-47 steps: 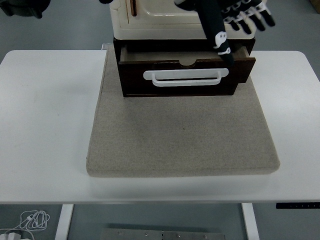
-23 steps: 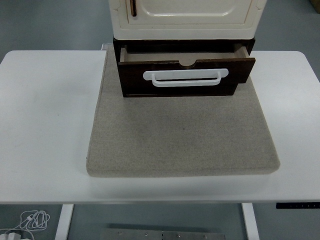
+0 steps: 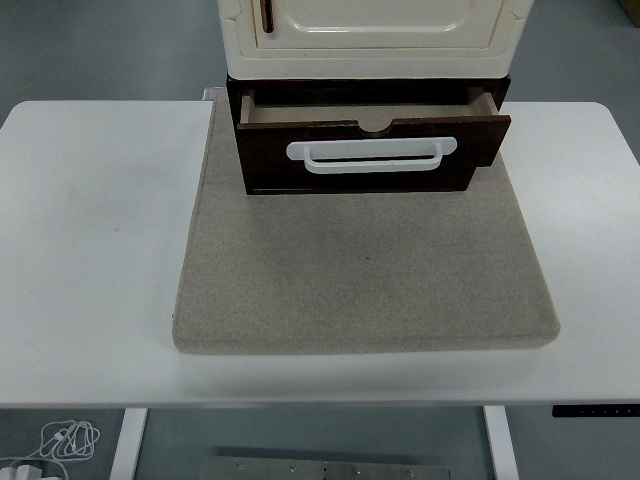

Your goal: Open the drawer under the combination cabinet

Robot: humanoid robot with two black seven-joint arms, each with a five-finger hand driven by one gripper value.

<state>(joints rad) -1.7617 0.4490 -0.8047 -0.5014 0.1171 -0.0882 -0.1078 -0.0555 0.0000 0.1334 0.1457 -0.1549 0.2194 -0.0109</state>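
A cream cabinet (image 3: 370, 35) stands at the back of a grey felt mat (image 3: 365, 270). Under it, a dark brown drawer (image 3: 370, 155) with a white handle (image 3: 372, 156) is pulled out partway, skewed with its right end further forward. A strip of the drawer's pale inside (image 3: 365, 112) shows behind the front panel. Neither of my hands shows anywhere in the head view.
The mat lies on a white table (image 3: 90, 250). A small brown knob (image 3: 267, 14) sits on the cabinet door at top left. White cable (image 3: 65, 440) lies on the floor at bottom left, below the table's near edge.
One second ago a black hand reached down to the drawer's right end and my left hand showed at top left. Both have left the view; the drawer has stayed put.
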